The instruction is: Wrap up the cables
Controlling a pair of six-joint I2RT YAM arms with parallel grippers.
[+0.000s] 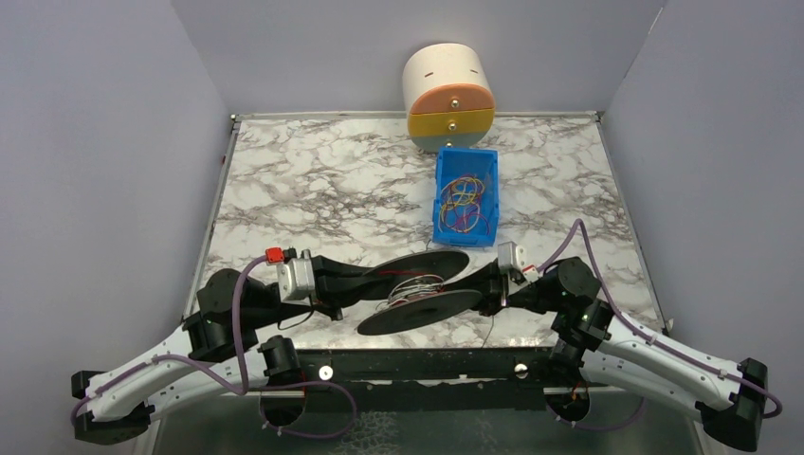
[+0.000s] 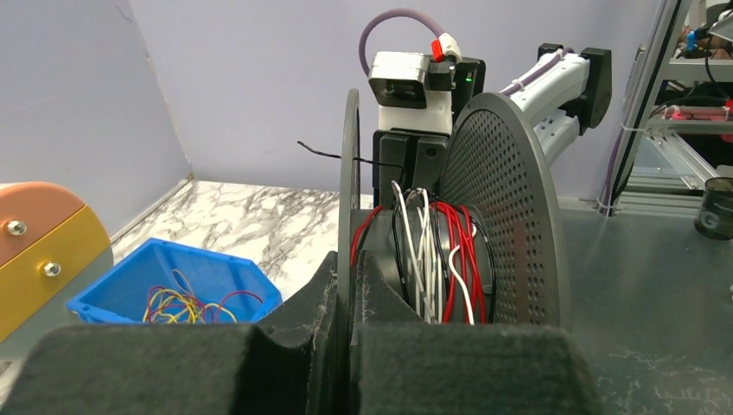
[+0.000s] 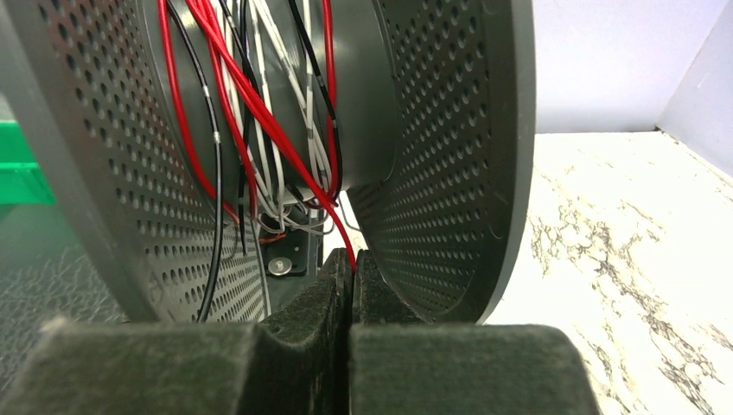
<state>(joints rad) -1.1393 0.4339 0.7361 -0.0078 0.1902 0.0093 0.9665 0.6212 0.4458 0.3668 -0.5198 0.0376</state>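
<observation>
The left pincer is clamped on the thin flange of the spool, right between its pads. The right pincer has its pads pressed together on a red cable, which runs up to the spool's core just beyond. Farther off, right of the left pincer, sits a blue bin of loose wires.

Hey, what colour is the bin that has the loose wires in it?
The bin is bright blue, clearest in the top external view.
</observation>
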